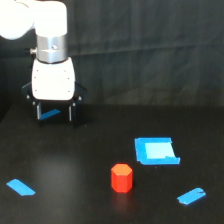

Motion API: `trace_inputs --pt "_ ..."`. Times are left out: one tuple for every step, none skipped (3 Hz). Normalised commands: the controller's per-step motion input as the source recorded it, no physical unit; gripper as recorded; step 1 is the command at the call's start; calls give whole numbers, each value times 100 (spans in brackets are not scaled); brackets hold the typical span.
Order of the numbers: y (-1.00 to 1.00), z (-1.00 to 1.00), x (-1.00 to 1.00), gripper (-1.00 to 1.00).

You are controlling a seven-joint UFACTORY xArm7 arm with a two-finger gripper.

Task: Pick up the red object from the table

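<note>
Orange-red hex block, the red object, sitting upright on the black tabletop, low in the exterior view and a bit right of centre. Totally alone there, nothing gripping or touching it. Just up and to the exterior view's right of it, a pale square patch edged with blue tape lying flat, near but not touching. Two blue tape strips as well: one way off at the exterior view's left, another down toward the lower right corner. Tool parked well apart from the block, up in the exterior view's upper left, hanging off the white arm in front of the black cloth backdrop. Fingers spread wide, with a clear gap between the two dark tips, pointing down. Holding nothing. Bit of blue showing in the gap, can't tell what exactly. Can't tell either if the tips touch the surface.
</note>
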Motion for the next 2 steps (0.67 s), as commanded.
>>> trace_inputs --pt "-84 -19 76 100" --pt "-93 -10 84 100"
